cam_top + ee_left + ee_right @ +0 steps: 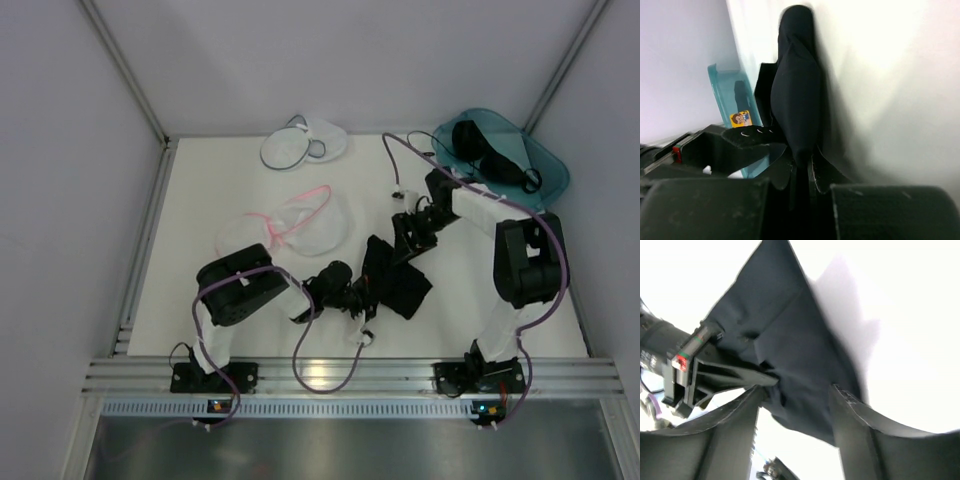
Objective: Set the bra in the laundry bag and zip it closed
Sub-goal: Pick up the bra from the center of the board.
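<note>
The left arm [245, 290] stretches low over the near table [190, 210], and the left gripper [802, 167] is pinched on the bra [402, 288] (a black fold between its fingers). The right arm [525, 260] bends in from the far right. The right gripper [795, 390] stands wide around the same fabric. The laundry bag [300, 146] lies well apart, at the far edge.

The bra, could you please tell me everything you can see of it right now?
The bra is black, matte, soft-looking fabric, bunched into an angular folded heap near the middle of the white table. Cups and straps cannot be told apart. The left gripper is pinched shut on one fold; the right gripper's open fingers straddle another part.
</note>
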Tool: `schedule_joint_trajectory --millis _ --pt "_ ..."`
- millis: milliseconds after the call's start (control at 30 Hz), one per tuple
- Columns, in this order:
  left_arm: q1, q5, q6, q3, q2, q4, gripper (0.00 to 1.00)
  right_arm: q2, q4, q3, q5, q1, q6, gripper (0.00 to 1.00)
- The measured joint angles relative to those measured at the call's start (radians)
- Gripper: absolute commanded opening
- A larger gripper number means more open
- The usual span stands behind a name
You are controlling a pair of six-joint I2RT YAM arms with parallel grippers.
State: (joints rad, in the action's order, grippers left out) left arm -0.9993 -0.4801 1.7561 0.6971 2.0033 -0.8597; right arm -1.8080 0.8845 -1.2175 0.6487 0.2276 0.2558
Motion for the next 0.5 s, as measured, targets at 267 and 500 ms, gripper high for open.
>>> schedule_joint_trajectory --millis 267,500 --pt "-0.020 0.026 -0.119 -0.131 -0.316 0.158 0.00 0.061 0.000 -0.294 -0.027 -0.022 -0.016 0.89" --pt "-0.063 0.105 -0.439 0.008 -0.650 0.512 0.00 0.042 0.006 -0.460 -0.051 -0.061 -0.038 0.91"
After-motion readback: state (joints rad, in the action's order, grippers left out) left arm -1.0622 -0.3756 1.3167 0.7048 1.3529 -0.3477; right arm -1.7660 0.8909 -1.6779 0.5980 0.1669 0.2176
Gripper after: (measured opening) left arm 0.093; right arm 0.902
